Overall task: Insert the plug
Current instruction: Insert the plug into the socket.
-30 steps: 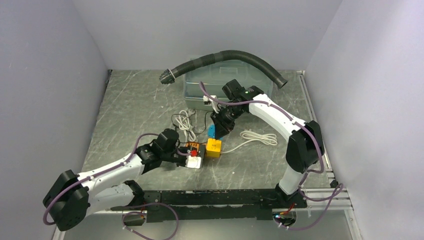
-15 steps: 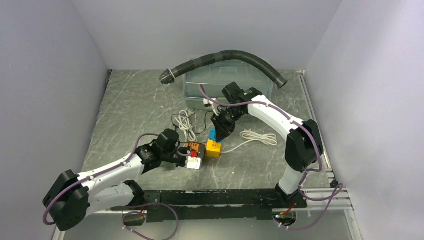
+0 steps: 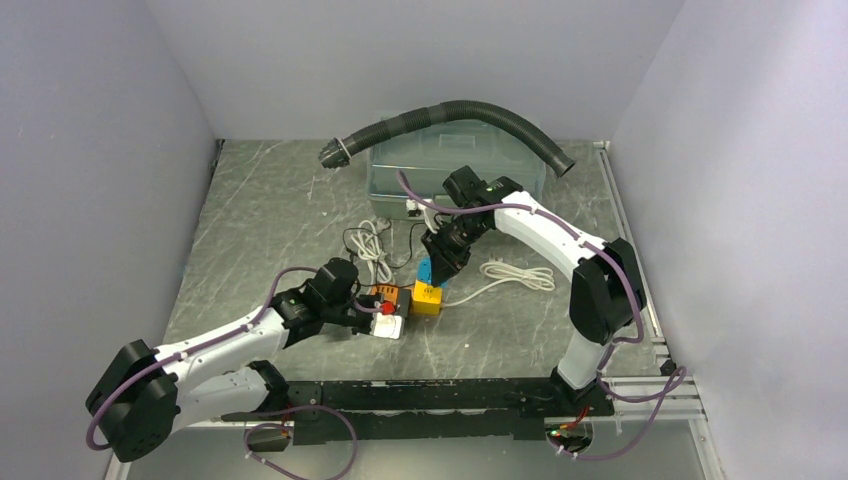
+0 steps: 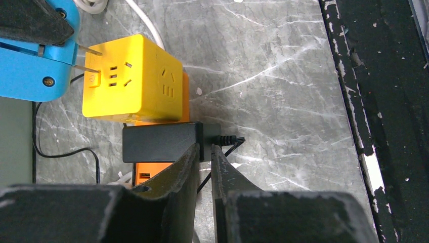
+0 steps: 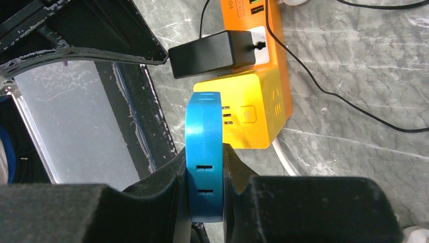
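My right gripper (image 5: 204, 150) is shut on a blue plug (image 5: 203, 152), pinching its flat sides. In the left wrist view the blue plug (image 4: 30, 66) has its two metal prongs at the slotted face of the yellow socket cube (image 4: 134, 76); how deep they sit is unclear. The cube (image 3: 428, 297) stands against an orange power strip (image 3: 388, 295) that carries a black adapter (image 4: 162, 142). My left gripper (image 4: 205, 147) rests at the adapter's cable end, jaws nearly together with a thin slit. A thin black cable shows in the slit; whether it is pinched is unclear.
A clear plastic bin (image 3: 455, 165) with a black corrugated hose (image 3: 450, 110) over it stands at the back. White cable coils lie right (image 3: 520, 275) and left (image 3: 372, 245) of the cube. A white camera mount sits by the left gripper. A black rail (image 3: 430, 395) runs along the near edge.
My right gripper has carried the blue plug a little down and left, up against the yellow cube. My left gripper's jaws have narrowed; its arm has stayed in place.
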### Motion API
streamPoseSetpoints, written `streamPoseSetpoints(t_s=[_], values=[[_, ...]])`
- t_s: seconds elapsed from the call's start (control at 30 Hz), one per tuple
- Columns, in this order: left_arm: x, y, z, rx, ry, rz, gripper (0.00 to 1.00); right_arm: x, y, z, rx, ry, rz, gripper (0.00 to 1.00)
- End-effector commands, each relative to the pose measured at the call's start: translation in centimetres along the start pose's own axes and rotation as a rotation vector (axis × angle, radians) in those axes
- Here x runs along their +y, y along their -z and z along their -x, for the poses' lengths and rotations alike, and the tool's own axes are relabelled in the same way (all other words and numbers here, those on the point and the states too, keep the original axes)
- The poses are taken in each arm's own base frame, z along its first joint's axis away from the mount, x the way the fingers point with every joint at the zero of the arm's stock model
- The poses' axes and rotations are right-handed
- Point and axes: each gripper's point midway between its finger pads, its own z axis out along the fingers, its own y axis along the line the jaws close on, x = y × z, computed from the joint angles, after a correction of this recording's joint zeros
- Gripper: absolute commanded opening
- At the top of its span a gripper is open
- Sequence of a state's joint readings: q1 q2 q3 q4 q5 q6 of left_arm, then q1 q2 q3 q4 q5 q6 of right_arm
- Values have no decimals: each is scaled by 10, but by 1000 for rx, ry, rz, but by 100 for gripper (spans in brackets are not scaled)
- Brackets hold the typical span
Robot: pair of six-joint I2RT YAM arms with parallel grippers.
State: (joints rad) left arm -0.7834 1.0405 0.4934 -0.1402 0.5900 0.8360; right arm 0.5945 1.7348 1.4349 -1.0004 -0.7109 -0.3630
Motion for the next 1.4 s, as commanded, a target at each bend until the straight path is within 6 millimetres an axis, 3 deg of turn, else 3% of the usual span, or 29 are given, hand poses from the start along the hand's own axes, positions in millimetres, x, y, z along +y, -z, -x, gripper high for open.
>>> streamPoseSetpoints(t_s=[0.0, 1.37], values=[[4, 1, 14, -41, -26, -1, 19, -2, -4, 5, -12, 14, 0, 0], [5, 3, 15, -42, -12, 11, 15, -8, -12, 2, -3, 20, -8, 0]])
